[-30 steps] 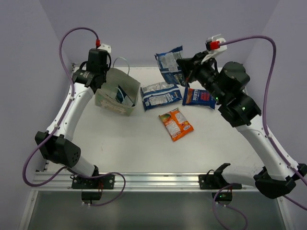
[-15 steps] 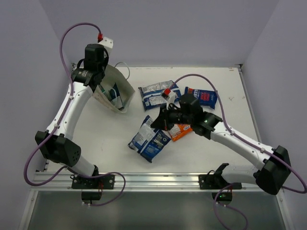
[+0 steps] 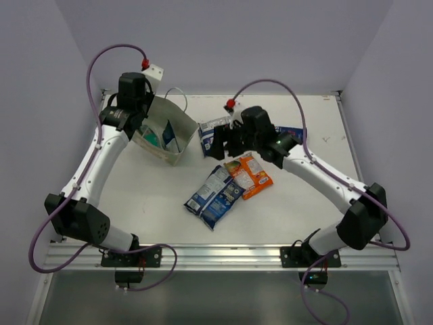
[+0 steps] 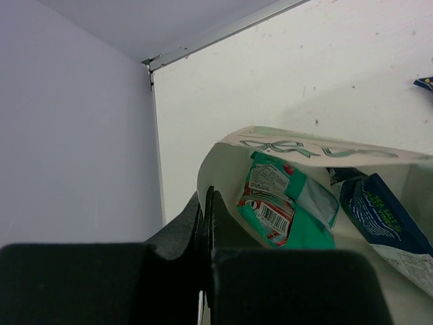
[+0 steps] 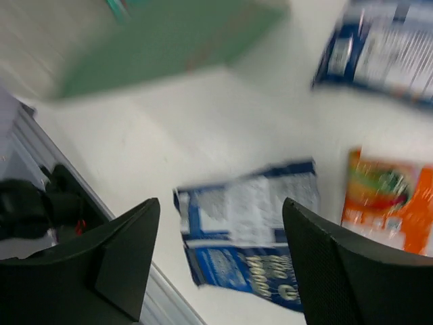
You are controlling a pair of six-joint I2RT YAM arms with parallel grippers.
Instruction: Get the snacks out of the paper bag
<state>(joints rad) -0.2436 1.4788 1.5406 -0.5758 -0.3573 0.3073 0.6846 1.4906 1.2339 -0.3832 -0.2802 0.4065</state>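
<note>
The paper bag [image 3: 164,137] stands tilted at the back left, and my left gripper [image 3: 140,120] is shut on its left rim. In the left wrist view the jaws [image 4: 205,198] pinch the bag's wall [image 4: 230,145]. Inside lie a teal-green packet [image 4: 287,206] and a dark blue packet [image 4: 382,220]. My right gripper [image 3: 215,144] hovers open and empty just right of the bag. A blue-and-white packet [image 3: 215,196] [image 5: 254,233] lies on the table below it. The orange packet [image 3: 249,175] [image 5: 385,196] lies beside that. Two more blue packets [image 3: 211,128] [image 5: 389,54] sit behind, partly under the right arm.
A corner of one of the two blue packets at the back peeks out behind the right forearm. The table's raised metal edge [image 3: 203,252] runs along the front and its back rim [image 4: 223,34] along the far side. Cables loop above both arms.
My right gripper brought a blue-and-white packet from high at the back down to the front of the table, let it go, opened, and moved back toward the bag. The left gripper still holds the bag.
</note>
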